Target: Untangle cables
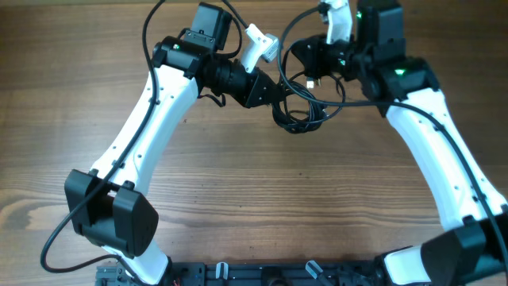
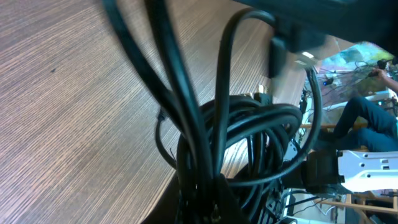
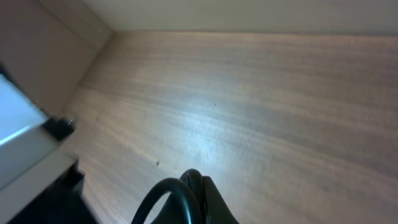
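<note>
At the far side of the counter, the cables bunch between the left pincer, clamped on the tangle, and the right pincer, pinched shut on one loop.

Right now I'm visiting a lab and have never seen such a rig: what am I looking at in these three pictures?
Two white robot arms, each ending in a two-finger gripper, work at a wooden table. The wide picture looks down from above; the other two come from small cameras on the wrists. Between the arms is a knotted bundle of thin black cables. The left gripper and the right gripper are both shut, apparently each pinching a strand of it.
</note>
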Motion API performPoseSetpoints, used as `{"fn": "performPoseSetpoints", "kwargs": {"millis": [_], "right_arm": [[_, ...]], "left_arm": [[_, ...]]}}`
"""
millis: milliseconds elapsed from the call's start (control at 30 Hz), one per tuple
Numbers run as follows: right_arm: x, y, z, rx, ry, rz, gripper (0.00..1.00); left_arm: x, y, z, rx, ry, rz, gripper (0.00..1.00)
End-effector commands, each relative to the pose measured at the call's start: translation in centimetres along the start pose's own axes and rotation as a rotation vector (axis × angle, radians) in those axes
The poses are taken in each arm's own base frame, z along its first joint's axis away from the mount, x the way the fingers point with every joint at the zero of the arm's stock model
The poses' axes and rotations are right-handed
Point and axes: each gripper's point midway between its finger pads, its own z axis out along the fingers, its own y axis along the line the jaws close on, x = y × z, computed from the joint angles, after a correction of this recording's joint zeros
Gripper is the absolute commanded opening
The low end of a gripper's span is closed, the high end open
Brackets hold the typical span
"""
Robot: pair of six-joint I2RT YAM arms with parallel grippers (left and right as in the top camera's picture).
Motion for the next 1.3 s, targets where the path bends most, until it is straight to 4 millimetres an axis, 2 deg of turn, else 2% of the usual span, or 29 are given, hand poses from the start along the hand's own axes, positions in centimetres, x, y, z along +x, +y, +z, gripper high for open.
{"fn": "performPoseSetpoints", "kwargs": {"millis": [0,167,333,400,433,467,533,600,700,800,933,967,1133,1267], "right_arm": [[-7.1,-5.1,-2.2,0.259,-0.264,-0.039,0.04],[-8.7,-6.4,-3.1,0.357,-0.333,-0.087,0.05],[-7.5,-6.8,-2.8,0.370,-0.276,-0.104,0.10],[-6.8,-6.6,-2.5,0.351,-0.245,-0.098,0.20],[-6.3,-6.1,-2.3,0.318,-0.222,-0.097,0.35],[-5.9,-5.6,-2.1,0.288,-0.205,-0.095,0.45],[-5.3,-4.4,-2.1,0.223,-0.177,-0.092,0.61],[-4.9,-3.7,-2.8,0.202,-0.163,-0.057,0.70],[-4.5,-4.1,-4.2,0.216,-0.152,0.017,0.77],[-3.1,-5.4,-5.8,0.252,-0.112,0.134,0.78],[-0.7,-6.0,-6.6,0.232,-0.017,0.217,0.79],[0.3,-6.3,-6.9,0.232,0.017,0.245,0.79],[2.4,-7.9,-7.7,0.312,0.080,0.335,0.79],[3.1,-9.5,-8.3,0.415,0.084,0.395,0.78]], "left_arm": [[3.0,-3.2,1.7,0.132,0.109,0.013,0.04],[3.5,-3.5,1.9,0.132,0.129,0.010,0.04],[3.4,-3.5,1.9,0.131,0.125,0.014,0.04],[3.2,-3.4,2.0,0.130,0.120,0.020,0.04],[3.1,-3.4,2.0,0.129,0.115,0.025,0.04],[3.0,-3.4,2.0,0.128,0.111,0.031,0.04],[2.8,-3.3,2.0,0.126,0.104,0.039,0.04],[2.7,-3.3,2.0,0.126,0.099,0.045,0.04],[2.5,-3.2,2.1,0.124,0.094,0.051,0.04],[2.4,-3.2,2.1,0.123,0.090,0.055,0.04],[2.0,-2.5,2.2,0.085,0.082,0.038,0.04],[1.7,-1.7,2.2,0.042,0.076,0.003,0.04],[-0.2,2.5,2.0,-0.198,0.000,-0.187,0.04],[-1.6,4.2,1.6,-0.288,-0.073,-0.283,0.04]]}}
